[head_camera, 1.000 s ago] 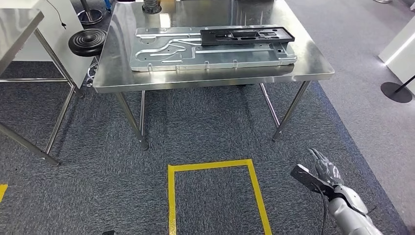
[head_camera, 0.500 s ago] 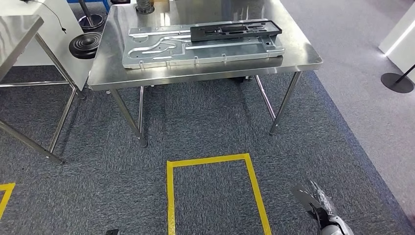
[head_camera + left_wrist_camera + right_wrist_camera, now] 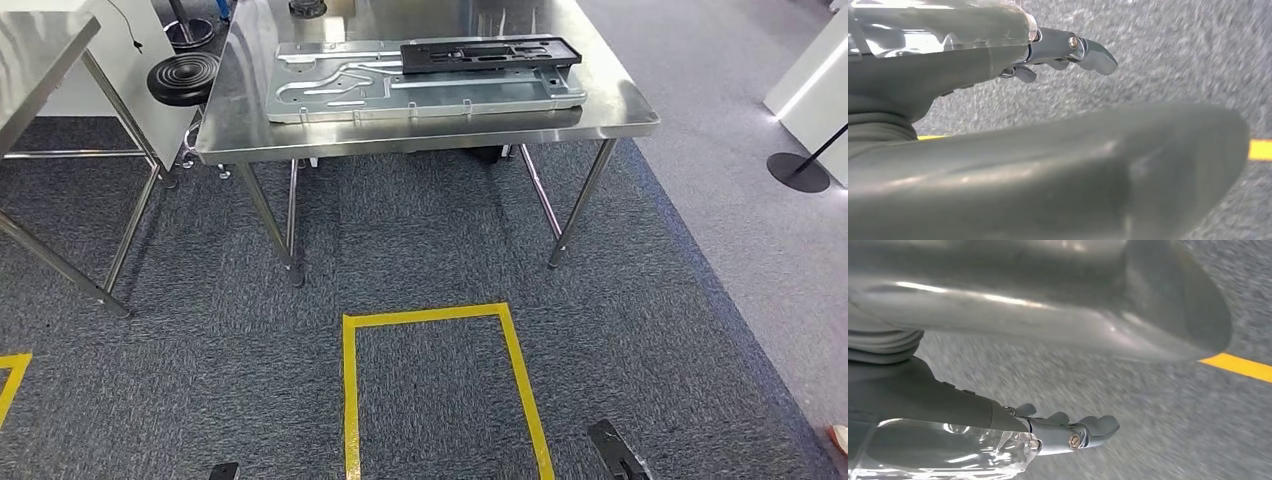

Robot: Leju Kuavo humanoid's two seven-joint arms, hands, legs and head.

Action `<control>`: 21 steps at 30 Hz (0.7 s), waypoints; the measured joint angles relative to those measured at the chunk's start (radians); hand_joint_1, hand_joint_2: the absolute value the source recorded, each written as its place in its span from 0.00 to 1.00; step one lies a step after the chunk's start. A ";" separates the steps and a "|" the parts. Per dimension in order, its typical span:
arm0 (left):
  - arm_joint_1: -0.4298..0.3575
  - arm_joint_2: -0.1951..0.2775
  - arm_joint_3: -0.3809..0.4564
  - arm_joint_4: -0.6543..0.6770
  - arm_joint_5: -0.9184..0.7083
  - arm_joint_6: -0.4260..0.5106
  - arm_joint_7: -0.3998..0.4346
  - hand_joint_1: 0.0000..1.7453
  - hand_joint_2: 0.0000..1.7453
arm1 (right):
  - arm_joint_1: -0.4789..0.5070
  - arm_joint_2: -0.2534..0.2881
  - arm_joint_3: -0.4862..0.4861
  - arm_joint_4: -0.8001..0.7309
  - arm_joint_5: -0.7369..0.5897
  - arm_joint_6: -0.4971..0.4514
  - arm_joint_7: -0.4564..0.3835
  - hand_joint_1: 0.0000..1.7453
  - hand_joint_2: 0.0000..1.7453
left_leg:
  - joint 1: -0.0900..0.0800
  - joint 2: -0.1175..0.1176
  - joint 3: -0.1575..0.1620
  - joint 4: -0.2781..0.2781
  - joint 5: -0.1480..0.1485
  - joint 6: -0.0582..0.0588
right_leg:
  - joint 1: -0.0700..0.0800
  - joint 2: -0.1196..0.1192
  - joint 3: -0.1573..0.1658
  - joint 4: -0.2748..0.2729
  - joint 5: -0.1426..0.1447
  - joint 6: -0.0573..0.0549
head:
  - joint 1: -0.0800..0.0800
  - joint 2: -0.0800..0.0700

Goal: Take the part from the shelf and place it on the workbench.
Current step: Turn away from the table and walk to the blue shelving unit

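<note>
I see black part atop silver plate on tabletop, far from both hands. Left hand & right hand hang over carpet, fingers loosely extended, holding nothing. Yellow tape box between.

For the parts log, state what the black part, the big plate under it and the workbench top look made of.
Black part: matte black, no glare; probably moulded plastic or coated metal, I cannot tell which.
Big plate: pale silver-grey with raised channels and a dull sheen; looks like cast or machined aluminium.
Workbench top: bright, mirror-like with reflections; looks like polished stainless steel.
</note>
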 joint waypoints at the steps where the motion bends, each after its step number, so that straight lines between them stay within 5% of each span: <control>1: 0.001 0.000 0.000 0.000 0.000 0.000 0.000 0.00 0.00 | 0.006 0.006 -0.009 0.004 -0.006 0.003 0.003 0.00 0.00 | 0.000 0.001 -0.009 0.003 0.005 -0.002 | -0.003 0.000 0.004 0.019 0.000 0.004 | 0.000 0.000; 2: 0.001 0.000 0.000 0.000 -0.001 0.000 0.001 0.00 0.00 | 0.012 0.012 -0.017 0.007 -0.010 0.006 0.006 0.00 0.00 | 0.001 0.002 -0.018 0.006 0.009 -0.004 | -0.006 0.000 0.028 -0.002 0.017 0.007 | 0.000 0.000; 4: 0.001 -0.001 0.000 0.000 -0.003 0.001 0.001 0.00 0.00 | 0.017 0.020 -0.030 0.011 -0.018 0.011 0.011 0.00 0.00 | 0.002 0.004 -0.031 0.016 0.014 -0.010 | -0.010 -0.002 0.123 -0.140 0.060 0.006 | 0.000 0.000; 6: -0.001 -0.001 -0.001 0.000 -0.005 0.002 0.001 0.00 0.00 | 0.021 0.030 -0.042 0.015 -0.027 0.014 0.015 0.00 0.00 | 0.000 0.005 -0.039 0.024 0.019 -0.020 | -0.006 -0.001 0.189 -0.250 0.081 -0.006 | 0.000 0.000; 10: -0.002 -0.001 -0.002 0.000 -0.010 0.001 0.001 0.00 0.00 | 0.034 0.052 -0.070 0.022 -0.054 0.032 0.023 0.00 0.00 | 0.001 0.005 -0.050 0.032 0.023 -0.046 | -0.001 0.000 0.187 -0.276 0.095 -0.044 | 0.000 0.000; 12: -0.002 0.000 -0.002 0.000 -0.012 0.002 0.001 0.00 0.00 | 0.040 0.066 -0.083 0.025 -0.060 0.042 0.031 0.00 0.00 | 0.003 0.003 -0.074 0.092 -0.033 -0.054 | -0.003 -0.001 0.175 -0.282 0.110 -0.061 | 0.000 0.000; 14: -0.003 0.000 -0.003 0.000 -0.014 0.002 0.002 0.00 0.00 | 0.045 0.079 -0.091 0.029 -0.063 0.053 0.044 0.00 0.00 | 0.005 0.003 -0.114 0.216 -0.120 -0.058 | 0.002 -0.002 0.158 -0.281 0.123 -0.070 | 0.000 0.000; 16: -0.003 0.000 -0.004 0.000 -0.017 0.003 0.004 0.00 0.00 | 0.052 0.092 -0.098 0.033 -0.065 0.064 0.060 0.00 0.00 | 0.005 0.003 -0.128 0.299 -0.156 -0.059 | 0.006 -0.002 0.139 -0.277 0.135 -0.071 | 0.000 0.000; 18: -0.003 0.000 -0.008 0.000 -0.020 0.003 0.008 0.00 0.00 | 0.059 0.103 -0.107 0.037 -0.071 0.073 0.075 0.00 0.00 | 0.005 0.003 -0.071 0.241 -0.120 -0.054 | 0.009 -0.001 0.120 -0.269 0.145 -0.068 | 0.000 0.000; 21: -0.009 0.001 -0.017 0.000 -0.027 0.003 0.012 0.00 0.00 | 0.067 0.119 -0.123 0.040 -0.085 0.085 0.085 0.00 0.00 | 0.000 0.000 0.053 0.045 -0.069 -0.040 | 0.013 0.000 0.098 -0.255 0.156 -0.058 | 0.000 0.000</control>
